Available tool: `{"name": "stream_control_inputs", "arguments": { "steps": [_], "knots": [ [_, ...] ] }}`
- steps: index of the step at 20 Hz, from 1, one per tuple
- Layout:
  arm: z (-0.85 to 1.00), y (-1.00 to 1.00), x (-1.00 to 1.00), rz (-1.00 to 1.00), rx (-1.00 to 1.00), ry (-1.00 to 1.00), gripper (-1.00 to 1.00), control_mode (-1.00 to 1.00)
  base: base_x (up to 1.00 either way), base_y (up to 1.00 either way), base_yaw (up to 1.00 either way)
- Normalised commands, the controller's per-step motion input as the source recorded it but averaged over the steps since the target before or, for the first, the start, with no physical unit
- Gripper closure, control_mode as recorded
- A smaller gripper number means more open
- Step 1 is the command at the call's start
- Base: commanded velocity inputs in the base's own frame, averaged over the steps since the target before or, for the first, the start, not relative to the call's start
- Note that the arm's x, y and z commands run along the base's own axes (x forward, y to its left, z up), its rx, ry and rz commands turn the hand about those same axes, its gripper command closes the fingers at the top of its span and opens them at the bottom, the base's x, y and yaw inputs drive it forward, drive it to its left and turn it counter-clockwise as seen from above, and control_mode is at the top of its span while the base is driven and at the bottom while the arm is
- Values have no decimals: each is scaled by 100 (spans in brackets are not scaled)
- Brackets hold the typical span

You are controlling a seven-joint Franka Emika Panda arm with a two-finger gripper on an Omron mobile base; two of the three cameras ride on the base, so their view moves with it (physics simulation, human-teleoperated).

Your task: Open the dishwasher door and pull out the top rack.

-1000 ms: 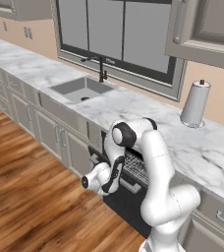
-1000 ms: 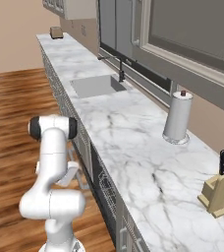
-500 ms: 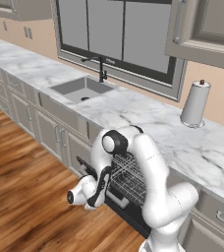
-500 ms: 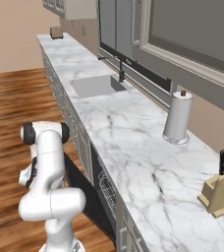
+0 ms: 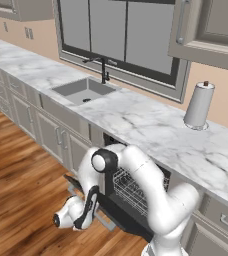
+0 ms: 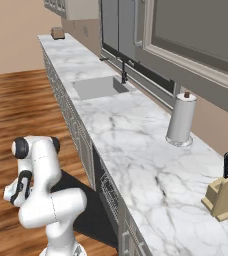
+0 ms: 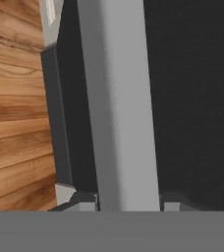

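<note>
Left base view is showing the dishwasher door swung partly down, still slanting, its outer edge well above the wooden floor, its dark panel reaching out from the opening beneath the marble desk. Inside that opening the top rack of light wire is still pushed in, above the lowered door and partly hidden by the arm's white elbow. The arm is bending down and to the left, and its pincer is meeting the outer edge of the door, where the silver bar handle is lying. Hand view is looking straight along the pincer: the pale handle is running up the picture between the two fingertips, which are standing close against its two sides, so the pincer is gripping the bar, with the black door panel on one side and floorboards on the other. Right base view is showing the same door as a dark slab slanting beside the cabinet fronts. A sink and a paper-towel roll are resting on the desk, well apart.
</note>
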Motion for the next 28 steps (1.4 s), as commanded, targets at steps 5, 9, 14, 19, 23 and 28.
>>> {"name": "stream_control_inputs", "arguments": {
  "steps": [5, 9, 14, 19, 23, 28],
  "knots": [
    [-74, 38, 0, 0, 0, 1, 100, -100, 0, 0, 0],
    [-53, 35, -2, 0, 0, 1, 100, -100, 0, 0, 0],
    [26, 31, -45, 2, 8, 1, -100, -100, 0, 0, 0],
    [73, 11, -57, 9, 27, 13, -100, -100, 0, 0, 0],
    [92, 3, -49, 10, 21, 3, -100, -100, 0, 0, 0],
    [100, -7, -28, 4, 15, 0, -100, -100, 0, 0, 0]
  ]
}}
